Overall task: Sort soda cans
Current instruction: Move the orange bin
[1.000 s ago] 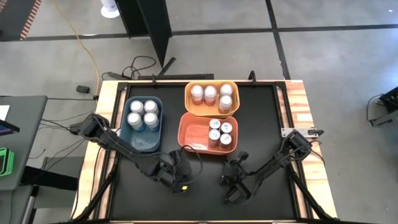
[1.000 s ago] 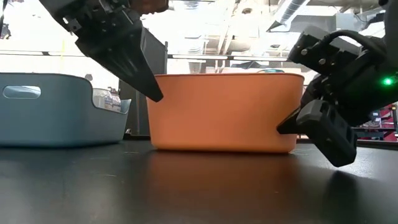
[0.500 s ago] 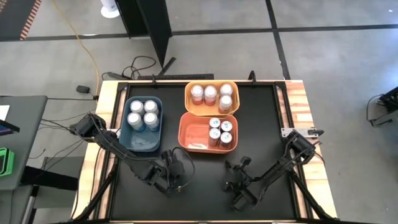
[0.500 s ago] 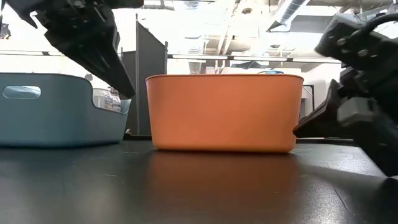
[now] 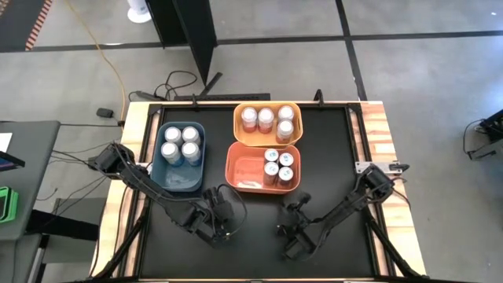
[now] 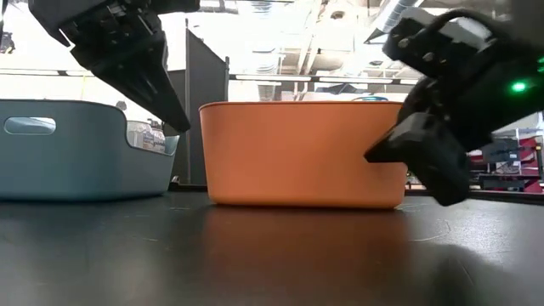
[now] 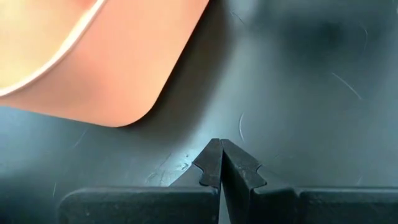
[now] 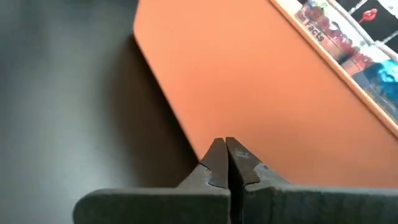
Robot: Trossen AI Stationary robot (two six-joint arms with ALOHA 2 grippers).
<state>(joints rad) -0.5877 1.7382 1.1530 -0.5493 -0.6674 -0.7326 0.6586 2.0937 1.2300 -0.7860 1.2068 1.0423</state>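
From above, the left pincer [image 5: 222, 222] hovers over the black table [image 5: 330, 149] with its fingers pressed together and nothing between them; the orange bin [image 5: 263, 167] lies just beyond it, and the blue bin [image 5: 181, 156] lies farther off to its outer side. The right pincer [image 5: 292, 226] hangs beside it, fingers likewise pressed together and empty, just short of the same orange bin. Four soda cans [image 5: 180, 143] stand in the blue bin, four more stand in the yellow bin [image 5: 267, 123] past the orange one, and four sit in the orange bin at the end nearer the right pincer.

Level with the table, both pincers hang above the surface, apart from it, one before each end of the orange bin's near wall. A can label shows over the blue bin's rim, behind the left pincer.

Past the left wrist, closed fingertips point at bare table, a rounded corner of the orange bin near them.

Past the right wrist, shut fingertips face the orange bin's wall, with can labels visible above its rim.
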